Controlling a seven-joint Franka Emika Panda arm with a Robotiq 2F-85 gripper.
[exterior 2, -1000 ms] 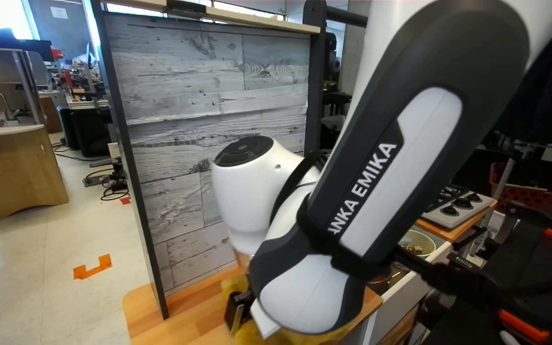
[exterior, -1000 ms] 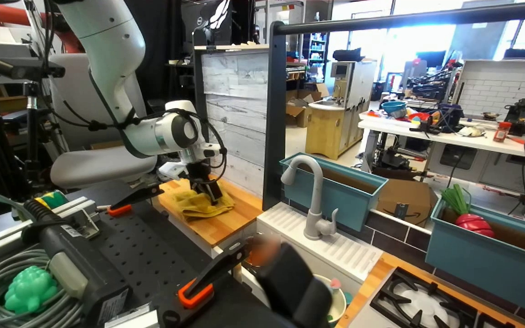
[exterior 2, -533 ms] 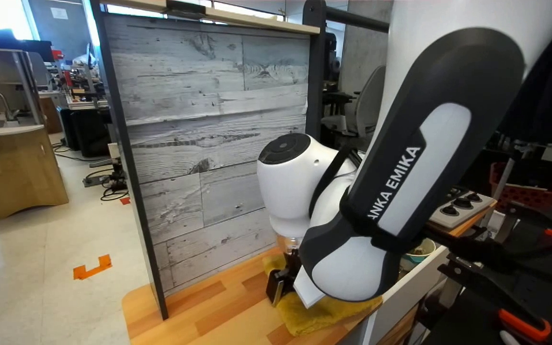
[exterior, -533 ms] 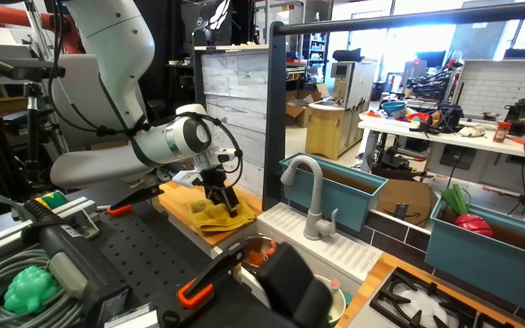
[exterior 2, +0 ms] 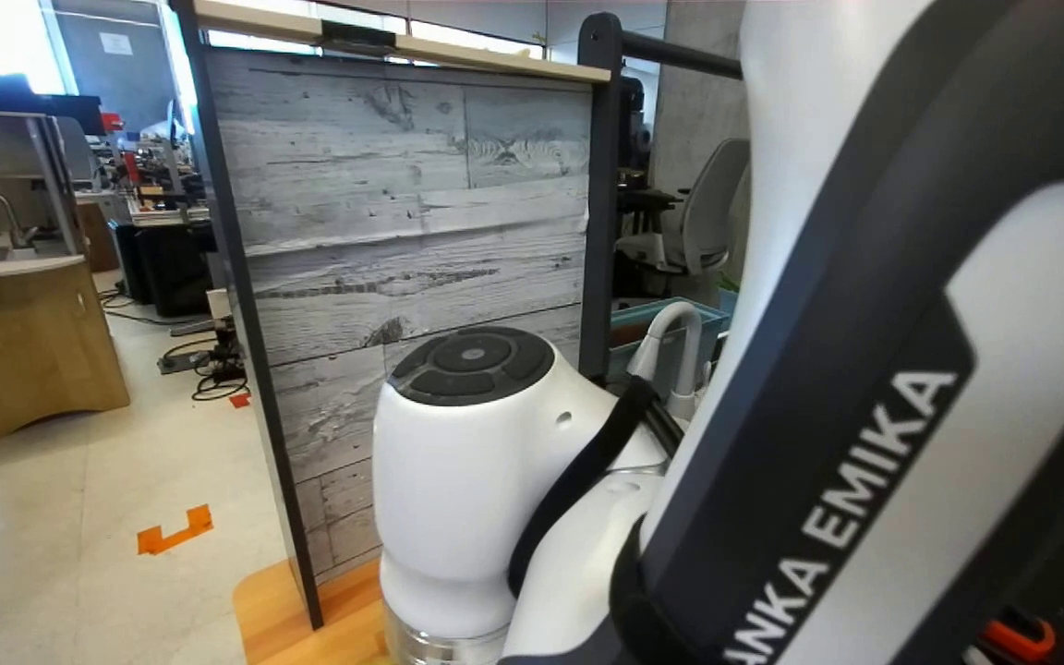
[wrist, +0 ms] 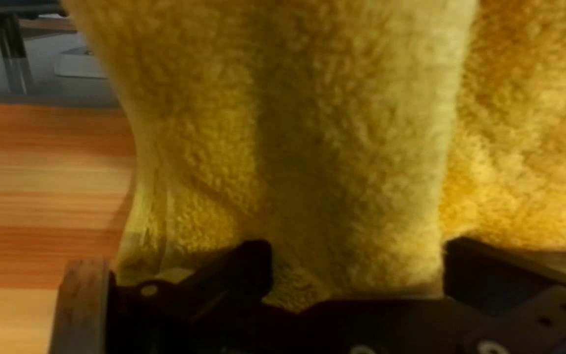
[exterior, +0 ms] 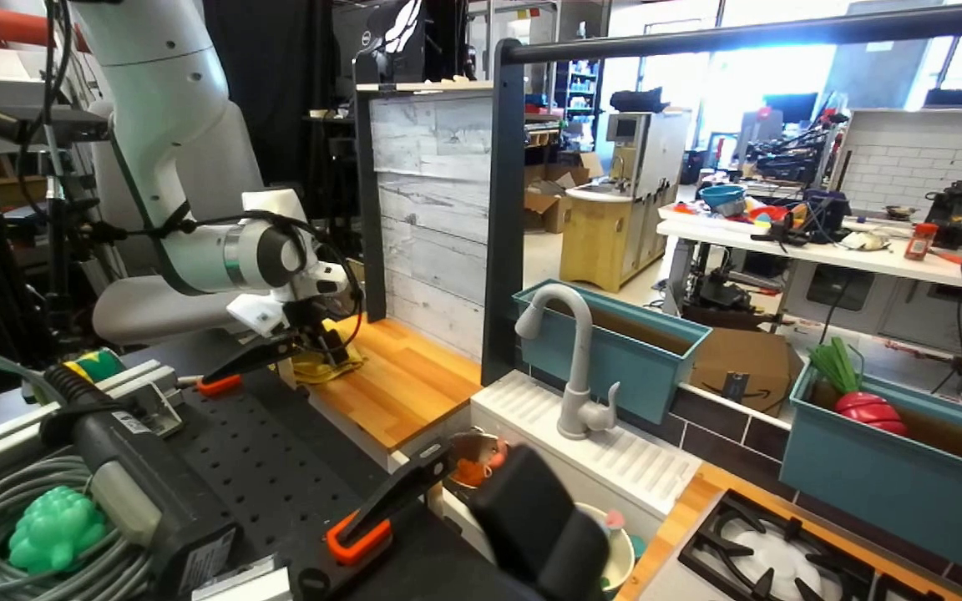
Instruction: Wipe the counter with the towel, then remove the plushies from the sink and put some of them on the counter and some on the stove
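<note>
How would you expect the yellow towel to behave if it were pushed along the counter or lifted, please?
The yellow towel is probably floppy, apt to bunch or sag: the wrist view shows it in soft folds. Its fuzzy pile suggests it should not be slippery to grasp. Crumpled on the counter in an exterior view, it seems unlikely to roll.

the arm (exterior 2: pixel 809 416) partly hides the counter (exterior 2: pixel 352 614) and grey panel (exterior 2: pixel 412 203).

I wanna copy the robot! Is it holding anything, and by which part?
Nothing looks gripped: the gripper is open, with the yellow towel bunched between its spread jaws.
</note>
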